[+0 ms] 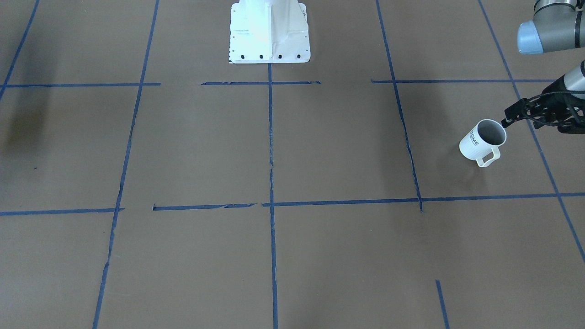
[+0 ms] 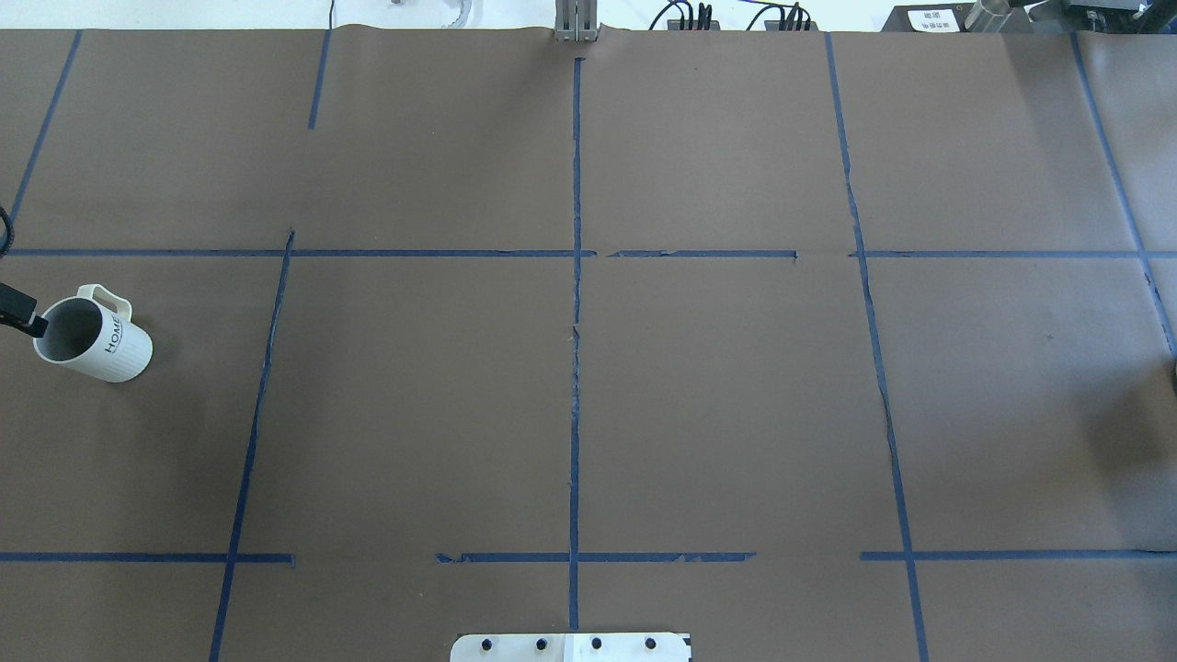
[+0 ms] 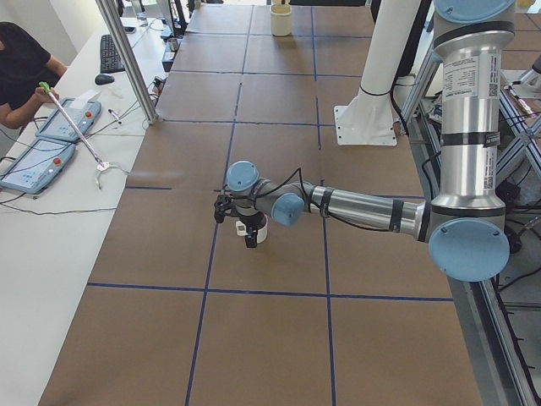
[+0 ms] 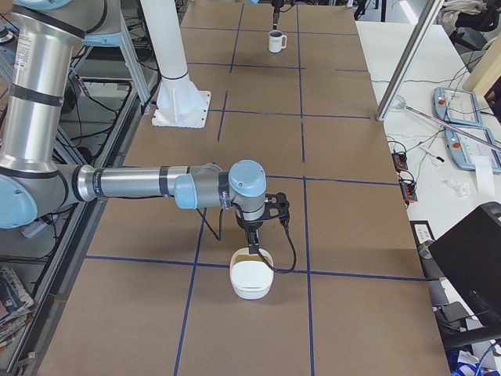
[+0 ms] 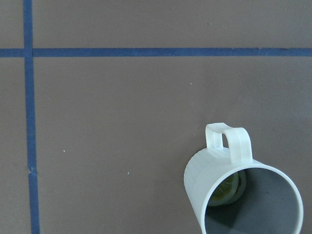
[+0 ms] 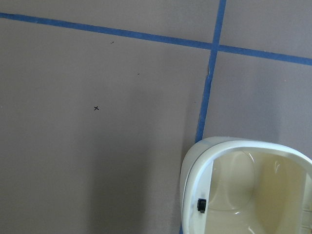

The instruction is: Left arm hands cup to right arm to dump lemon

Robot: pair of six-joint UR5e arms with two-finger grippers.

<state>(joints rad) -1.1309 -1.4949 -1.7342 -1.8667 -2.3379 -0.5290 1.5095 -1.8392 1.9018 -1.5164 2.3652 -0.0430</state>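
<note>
**Stage 1: Left Arm Acquiring the Cup**

**Step in hand.** The cup (image 1: 477, 144) stood at the far left end of the table (image 2: 717, 395), apparently upright, with its handle on the side away from the robot. The lemon (image 5: 225, 189) lay inside it, at the bottom. The left arm (image 3: 363, 207) was stretched out low, which brought the left gripper (image 1: 506, 121) up to the cup's rim. This was judged to be the pick-up stage. No hand-over had begun, as the two arms were well apart at opposite ends of the table.

**End effectors.**
- Left gripper: one black fingertip hung just above the rim on the side nearest the arm. The jaws were open and had not closed on the wall, and the cup had not left the surface.
- Right gripper (image 4: 254, 247): it hung at the near rim of a white bowl (image 4: 250, 280). A small black part showed against the bowl's inner wall in the right wrist view. It was not holding the bowl and stood wide open.

**Next move.** The cup would probably need:
1. A firm pinch on its wall.
2. A level lift, so that the lemon stays inside.
3. A carry toward the table's centre.
4. The handle or the free side presented to the right arm (image 4: 133, 184).
</note>
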